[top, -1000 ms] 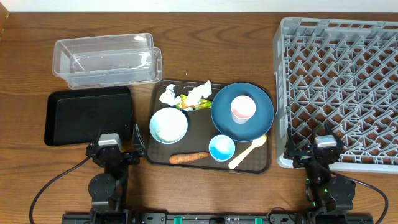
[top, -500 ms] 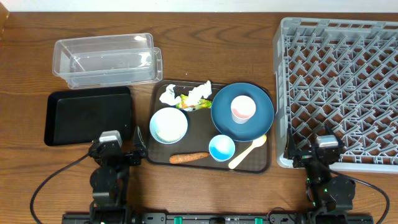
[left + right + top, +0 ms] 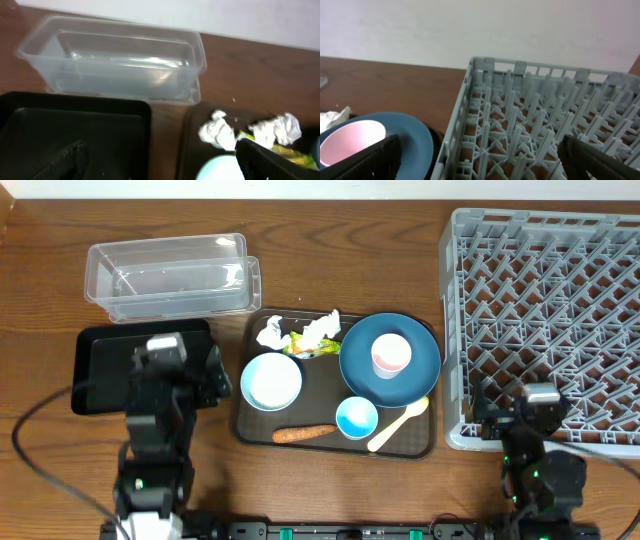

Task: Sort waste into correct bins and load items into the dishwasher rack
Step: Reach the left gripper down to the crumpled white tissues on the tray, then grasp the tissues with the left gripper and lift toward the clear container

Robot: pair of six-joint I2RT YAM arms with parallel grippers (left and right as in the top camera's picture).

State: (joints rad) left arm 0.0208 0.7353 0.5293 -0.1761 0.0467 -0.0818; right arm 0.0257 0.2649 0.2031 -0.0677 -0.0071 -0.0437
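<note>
Hovering over the black tray (image 3: 100, 375), your left tool (image 3: 180, 372) is spread and empty (your right tool (image 3: 527, 412), beside the grey rack (image 3: 540, 280), is spread too).

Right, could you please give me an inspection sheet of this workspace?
Surface: brown wooden table, dark brown rectangular serving tray.
Job's things: grey plastic lattice rack and clear plastic tub empty; shallow black tray partly under the left arm; serving tray holds round dark-blue plate carrying pink-and-white cup, two light-blue bowls, cream plastic spoon, orange carrot, crumpled white tissue, yellow-green wrapper scrap.
Clutter: nothing seen.
Pincers: left pincer open above black tray; right pincer open by rack; both empty.
Cables: black cable loops beside left arm.
Surroundings: white wall.
</note>
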